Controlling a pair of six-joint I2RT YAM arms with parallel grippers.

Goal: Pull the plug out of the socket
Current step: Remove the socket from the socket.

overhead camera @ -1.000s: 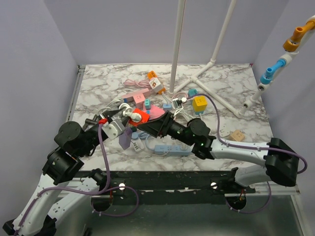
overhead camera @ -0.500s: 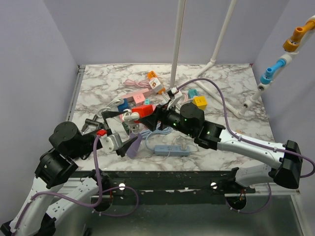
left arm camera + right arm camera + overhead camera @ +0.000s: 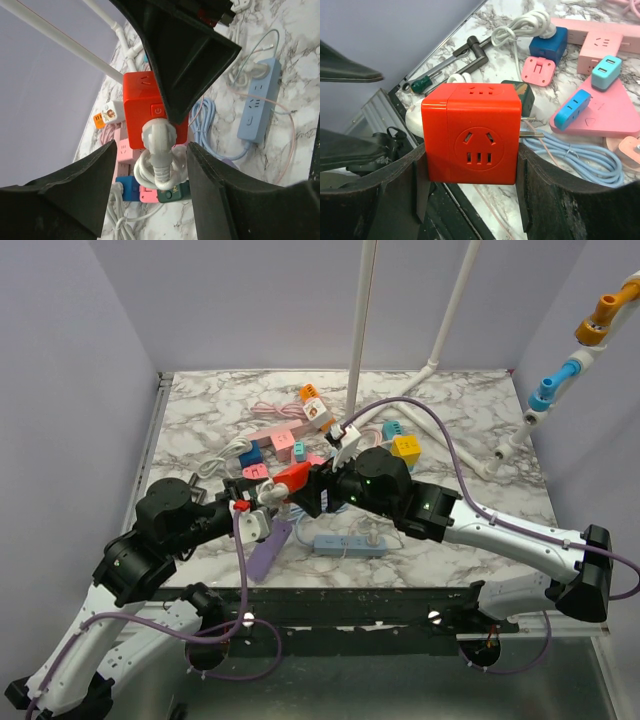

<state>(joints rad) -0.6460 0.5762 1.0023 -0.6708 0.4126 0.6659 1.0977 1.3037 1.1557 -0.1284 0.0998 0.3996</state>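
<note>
The red cube socket (image 3: 293, 476) hangs above the table, and my right gripper (image 3: 308, 488) is shut on its two sides. In the right wrist view the socket (image 3: 470, 132) fills the space between the fingers of that gripper (image 3: 471, 162), with metal prongs sticking out on its right. A white plug (image 3: 159, 144) sits in the socket's (image 3: 142, 102) near face, its coiled white cord (image 3: 150, 174) hanging below. My left gripper (image 3: 151, 147) is open, one finger on each side of the plug with a gap on both sides. From above, the plug (image 3: 268, 493) lies at the left gripper's (image 3: 262, 502) tip.
A light blue power strip (image 3: 350, 544) with its cable lies below the socket. Pink, blue and teal adapters (image 3: 280, 440) cluster behind it, beside a yellow cube (image 3: 405, 450) and an orange-white one (image 3: 315, 407). A white pole stand (image 3: 357, 340) rises at the back. A purple piece (image 3: 268, 545) hangs in the air from the plug's cord.
My left gripper let go, drew back toward the near left with jaws wide, then came forward again around the plug with jaws narrower. The right arm shifted, still holding the red socket.
</note>
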